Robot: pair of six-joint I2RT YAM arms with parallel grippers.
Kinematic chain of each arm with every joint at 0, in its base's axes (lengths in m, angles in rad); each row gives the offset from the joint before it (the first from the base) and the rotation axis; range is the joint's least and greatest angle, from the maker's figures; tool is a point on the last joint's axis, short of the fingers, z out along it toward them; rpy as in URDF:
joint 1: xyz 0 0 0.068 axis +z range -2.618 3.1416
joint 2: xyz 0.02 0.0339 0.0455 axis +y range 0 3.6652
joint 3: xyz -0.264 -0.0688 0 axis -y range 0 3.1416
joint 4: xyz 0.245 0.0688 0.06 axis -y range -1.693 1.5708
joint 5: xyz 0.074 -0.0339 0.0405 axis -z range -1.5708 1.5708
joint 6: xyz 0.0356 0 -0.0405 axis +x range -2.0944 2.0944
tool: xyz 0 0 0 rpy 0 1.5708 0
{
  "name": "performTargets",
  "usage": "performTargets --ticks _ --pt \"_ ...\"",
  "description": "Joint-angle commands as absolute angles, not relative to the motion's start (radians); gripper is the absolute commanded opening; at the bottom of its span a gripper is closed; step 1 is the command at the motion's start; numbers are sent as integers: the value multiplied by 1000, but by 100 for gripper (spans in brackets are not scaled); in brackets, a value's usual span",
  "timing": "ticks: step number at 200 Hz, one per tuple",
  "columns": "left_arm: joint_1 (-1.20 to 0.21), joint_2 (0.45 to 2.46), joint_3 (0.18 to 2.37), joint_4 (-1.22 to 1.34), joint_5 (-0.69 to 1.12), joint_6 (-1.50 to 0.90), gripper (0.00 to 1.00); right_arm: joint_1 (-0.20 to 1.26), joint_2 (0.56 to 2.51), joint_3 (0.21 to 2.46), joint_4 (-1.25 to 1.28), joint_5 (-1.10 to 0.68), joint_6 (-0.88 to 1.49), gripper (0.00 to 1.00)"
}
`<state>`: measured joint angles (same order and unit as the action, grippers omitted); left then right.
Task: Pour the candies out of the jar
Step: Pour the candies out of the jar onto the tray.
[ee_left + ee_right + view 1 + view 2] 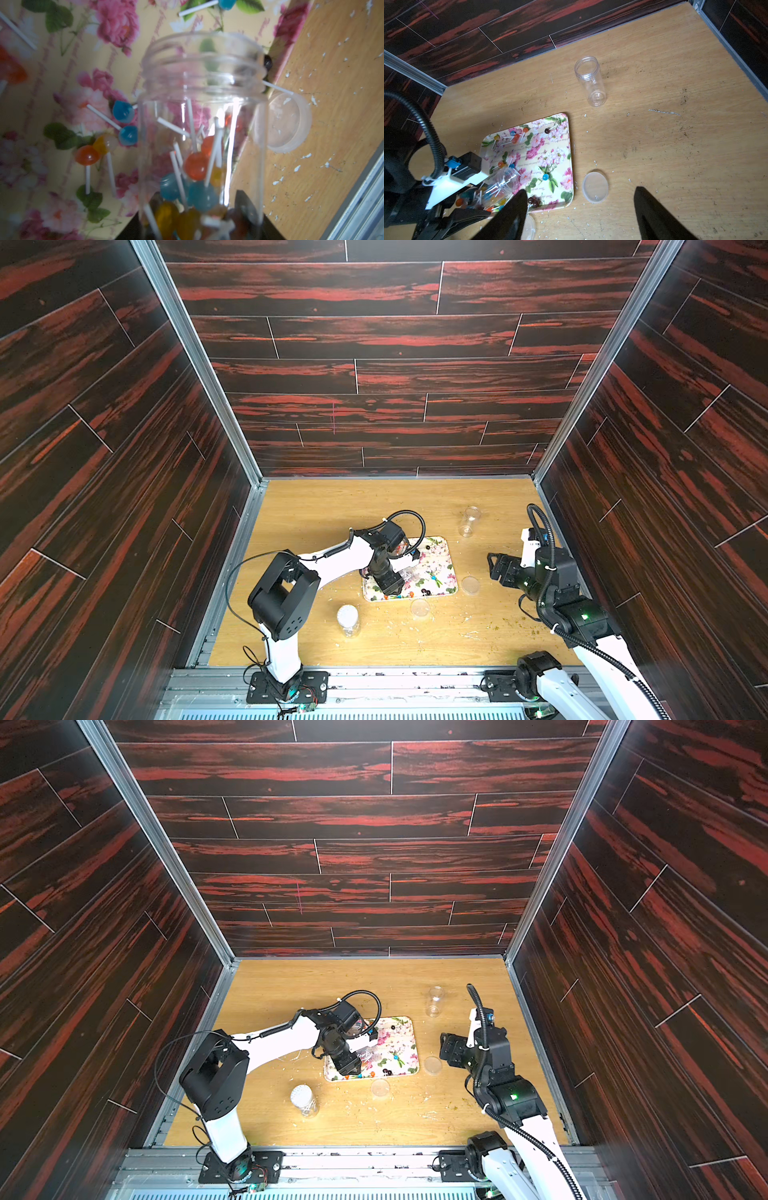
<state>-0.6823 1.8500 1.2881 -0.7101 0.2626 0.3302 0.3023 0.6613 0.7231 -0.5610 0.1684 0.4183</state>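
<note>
My left gripper is shut on a clear plastic jar, held tilted with its open mouth low over the floral tray. Several candies on white sticks, blue, orange and yellow, lie in the jar's bottom end. More candies are scattered on the tray, some dark ones near its front edge. In both top views the left gripper is over the tray's left part. My right gripper hangs open and holds nothing, to the right of the tray.
An empty clear jar stands at the back right. Two clear lids lie on the wooden table by the tray's right and front edges. A white-topped jar stands front left. Crumbs litter the table.
</note>
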Motion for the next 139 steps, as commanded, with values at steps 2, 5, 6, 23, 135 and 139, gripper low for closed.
performTargets --ticks 2,5,6,23,135,139 --pt "-678 1857 1339 -806 213 376 57 299 647 692 -561 146 446 83" --pt "-678 1858 1342 -809 213 379 57 299 647 692 -561 148 446 83" --pt "-678 1858 1343 -810 212 379 57 298 647 691 -561 148 446 83" --pt "-678 1870 1373 -852 184 389 59 298 649 690 -567 145 449 83" --pt "-703 1974 1577 -1093 -27 456 58 298 592 649 -589 89 466 83" --pt "-707 1980 1588 -1107 -39 459 58 298 589 646 -588 90 468 83"
